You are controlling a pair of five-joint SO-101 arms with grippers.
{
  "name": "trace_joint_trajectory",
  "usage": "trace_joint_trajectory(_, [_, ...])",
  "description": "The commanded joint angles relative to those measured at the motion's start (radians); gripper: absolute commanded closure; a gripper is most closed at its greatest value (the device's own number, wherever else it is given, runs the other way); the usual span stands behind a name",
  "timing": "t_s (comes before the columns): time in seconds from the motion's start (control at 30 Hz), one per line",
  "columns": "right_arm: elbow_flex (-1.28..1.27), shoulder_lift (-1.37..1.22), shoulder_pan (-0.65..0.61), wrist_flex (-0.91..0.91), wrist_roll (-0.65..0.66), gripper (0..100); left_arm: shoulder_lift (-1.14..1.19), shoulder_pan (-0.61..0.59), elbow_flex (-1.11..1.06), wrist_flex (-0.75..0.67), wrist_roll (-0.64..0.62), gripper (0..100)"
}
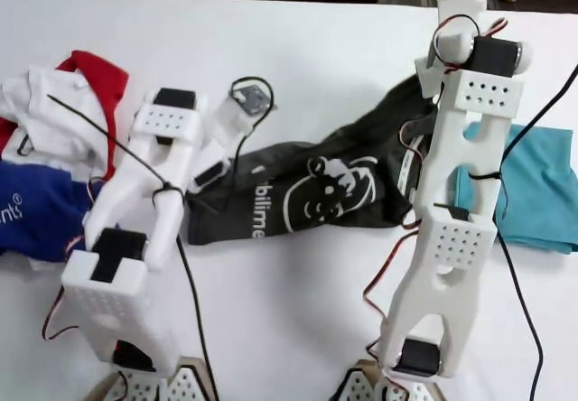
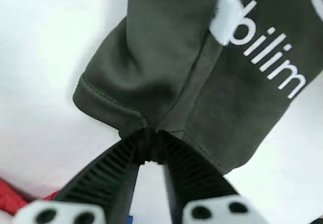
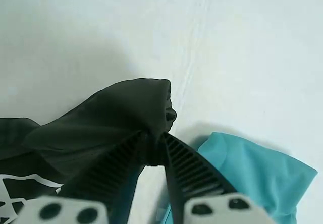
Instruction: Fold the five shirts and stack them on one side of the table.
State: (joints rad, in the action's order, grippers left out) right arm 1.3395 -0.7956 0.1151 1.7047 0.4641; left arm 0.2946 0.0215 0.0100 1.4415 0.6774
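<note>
In the high view the left edge cuts off the blue shirt (image 1: 32, 211), the right edge the teal shirt (image 1: 542, 193). The right arm (image 1: 456, 238) hides part of the teal shirt and of the dark shirt (image 1: 370, 148).

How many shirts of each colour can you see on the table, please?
Dark olive fabric shirt with white print: 1
Teal fabric shirt: 1
Blue fabric shirt: 1
Red fabric shirt: 1
White fabric shirt: 1
Total: 5, taking the crumpled red and white cloth as separate shirts.
</note>
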Motion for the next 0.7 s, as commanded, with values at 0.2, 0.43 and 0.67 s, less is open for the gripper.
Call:
trace_joint_trajectory(0.2, [0.129, 0.252, -0.005, 0.002, 0.003, 97.8, -0.181, -0.087, 0.406, 0.275, 0.006, 97])
trace_joint_trajectory(0.43, [0.13, 0.515, -0.008, 0.002, 0.003, 97.8, -0.365, -0.166, 0.495, 0.334, 0.003, 97])
trace_joint_trajectory(0.67, [0.132, 0.814, -0.031, 0.001, 0.005, 97.8, -0.632, -0.212, 0.496, 0.334, 0.003, 97])
